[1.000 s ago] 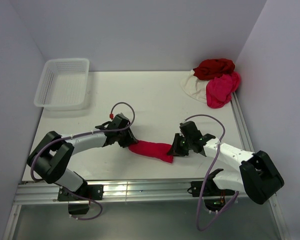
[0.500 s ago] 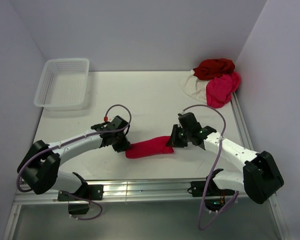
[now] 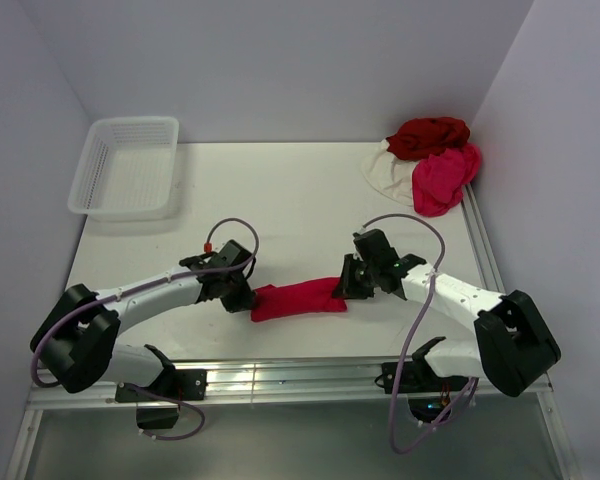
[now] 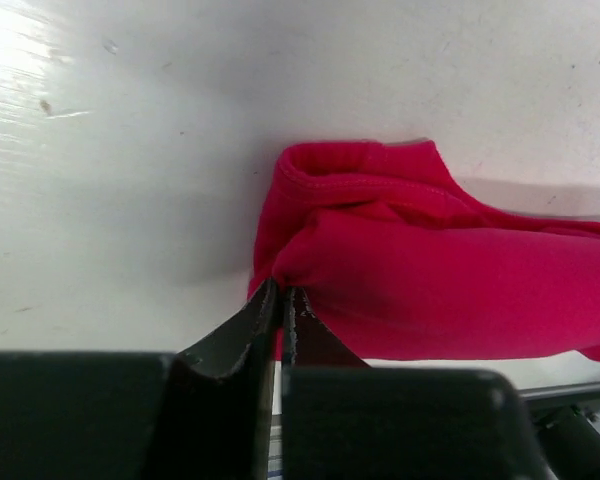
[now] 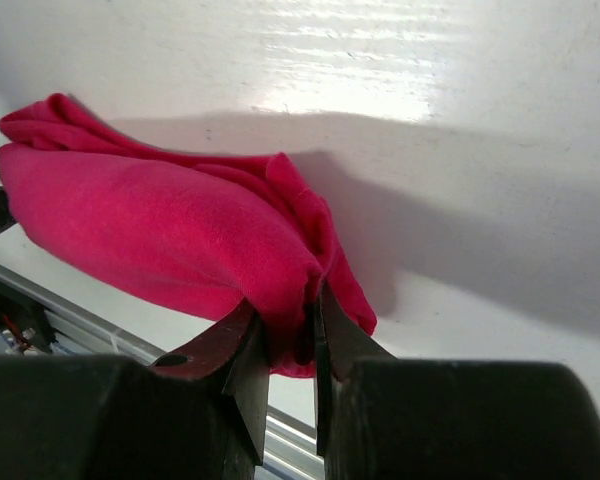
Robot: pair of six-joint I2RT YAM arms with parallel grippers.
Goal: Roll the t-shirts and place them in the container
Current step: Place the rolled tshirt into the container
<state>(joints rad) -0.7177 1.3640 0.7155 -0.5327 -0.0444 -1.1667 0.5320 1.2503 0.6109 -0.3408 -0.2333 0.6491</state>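
A bright crimson t-shirt [image 3: 298, 298], rolled into a short sausage, lies on the white table between my two arms. My left gripper [image 3: 244, 294] is at its left end. In the left wrist view its jaws [image 4: 282, 290] are pressed together, and their tips pinch a small pucker of the crimson cloth [image 4: 430, 280]. My right gripper [image 3: 347, 283] holds the right end. In the right wrist view a thick fold of the roll [image 5: 160, 230] is clamped between its jaws [image 5: 312, 300]. More t-shirts lie heaped at the back right: dark red [image 3: 428, 135], pink [image 3: 442, 178] and cream [image 3: 385, 170].
A white mesh basket [image 3: 125, 165] stands at the back left. A metal rail [image 3: 280, 378] runs along the table's near edge, close in front of the roll. Walls close in the table at the back and on both sides.
Both grippers have turned the roll a little, its left end toward the near edge and its right end away from it. The left jaws have closed much further, down to a thin pinch.
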